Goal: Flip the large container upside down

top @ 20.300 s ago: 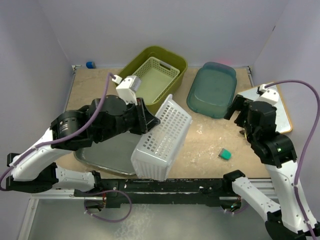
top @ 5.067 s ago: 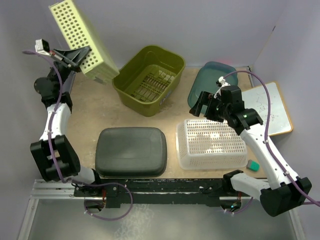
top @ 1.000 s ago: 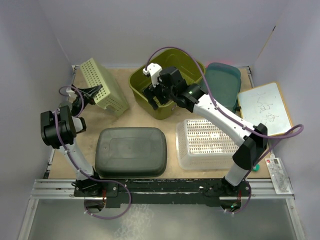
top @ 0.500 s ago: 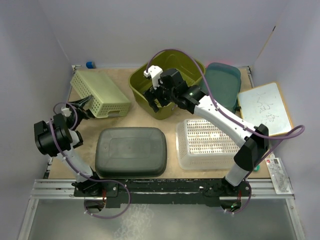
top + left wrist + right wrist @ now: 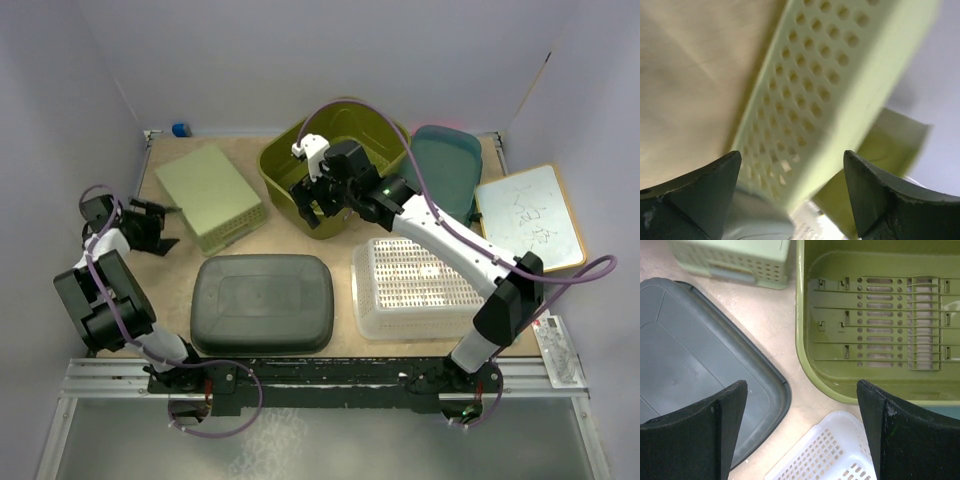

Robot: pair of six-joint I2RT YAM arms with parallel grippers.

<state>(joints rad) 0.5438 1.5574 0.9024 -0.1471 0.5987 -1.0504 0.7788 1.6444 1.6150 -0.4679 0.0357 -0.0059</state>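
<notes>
- Left pincer (image 5: 158, 228): at the far left edge of the desk (image 5: 275, 238), low, pointing towards the middle. Its fingers (image 5: 690, 192) stand wide apart with nothing between them. It touches nothing.
- Pale green basket (image 5: 210, 195): just beside the left pincer, bottom up on the desk. In the left wrist view its perforated side wall fills the space ahead of the fingers, clear of them.
- Dark grey tray (image 5: 262, 303): front centre, lying bottom up, flat on the desk.
- Olive tub (image 5: 345, 140): the large container, at the back centre. It stands mouth up, not inverted. The right wrist view shows its slotted floor with nothing inside. Its left side is near the pale green basket; its right side is near the teal tub.
- Right pincer (image 5: 316, 200): above the near rim of the olive tub, pointing down. Its fingers (image 5: 705, 432) are spread wide and hold nothing. It does not touch the rim.
- White basket (image 5: 425, 287): front right, bottom up, just beside the dark grey tray and near the olive tub.
- Teal tub (image 5: 448, 170): back right, leaning at a tilt.
- Whiteboard (image 5: 528, 217): at the right edge, leaning against the wall, with writing too small to read.
</notes>
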